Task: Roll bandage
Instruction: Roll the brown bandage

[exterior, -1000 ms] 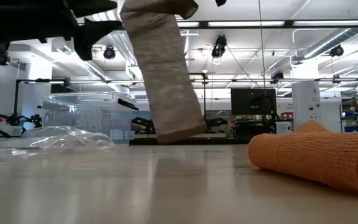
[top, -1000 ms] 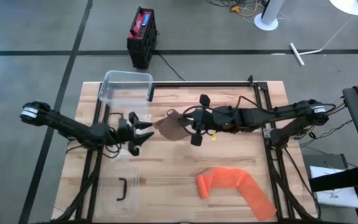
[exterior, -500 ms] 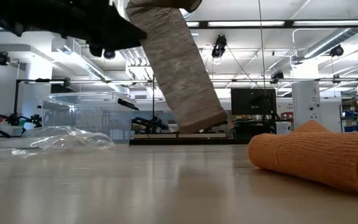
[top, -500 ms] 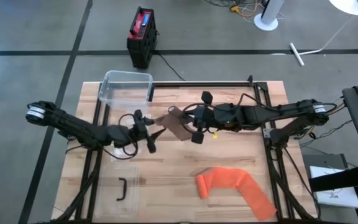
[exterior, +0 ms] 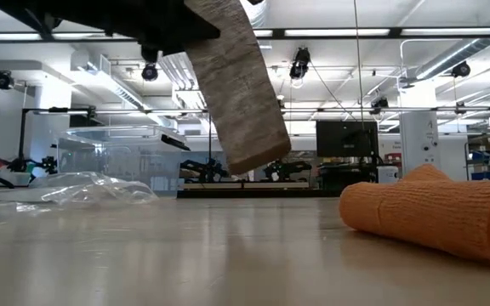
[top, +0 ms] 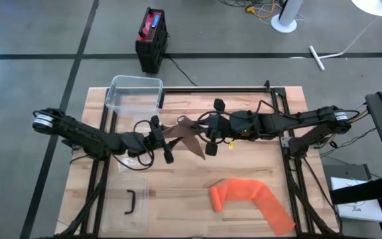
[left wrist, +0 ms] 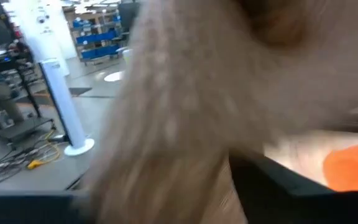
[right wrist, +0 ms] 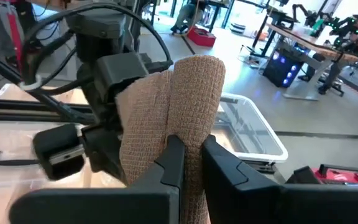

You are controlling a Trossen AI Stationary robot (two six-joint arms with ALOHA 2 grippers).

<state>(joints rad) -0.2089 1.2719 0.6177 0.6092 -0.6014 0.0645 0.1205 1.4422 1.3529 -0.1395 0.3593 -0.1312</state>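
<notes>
A brown bandage (top: pixel 186 135) hangs in the air over the table's middle, between my two grippers. In the low view the bandage (exterior: pixel 236 85) slants, its lower end clear of the table. My right gripper (top: pixel 206 136) is shut on the bandage from the table's right. My left gripper (top: pixel 161 139) is open at the bandage's left edge, one finger on either side of it. The bandage (left wrist: pixel 185 93) fills the left wrist view. An orange bandage (top: pixel 251 199), partly rolled, lies on the table at the near right. My right gripper pinches a doubled fold of the brown bandage (right wrist: pixel 191 124) between its two fingers (right wrist: pixel 173 158), coming level from the table's right. The bandage is lifted clear and hangs slanted below the hold, its lower end (exterior: pixel 258 157) free. Whether my left gripper touches the bandage, I cannot tell.
A clear plastic box (top: pixel 134 93) stands at the table's far left, and its clear lid (top: pixel 128 199) with a black handle lies at the near left. The orange bandage (exterior: pixel 432 217) lies to the right in the low view. A black and red case (top: pixel 151 38) stands on the floor beyond the table.
My left gripper has gone toward the table's right edge, up to the brown bandage's left edge. The bandage has swung: its lower end has risen and it hangs more slanted than before. My right gripper keeps its hold.
</notes>
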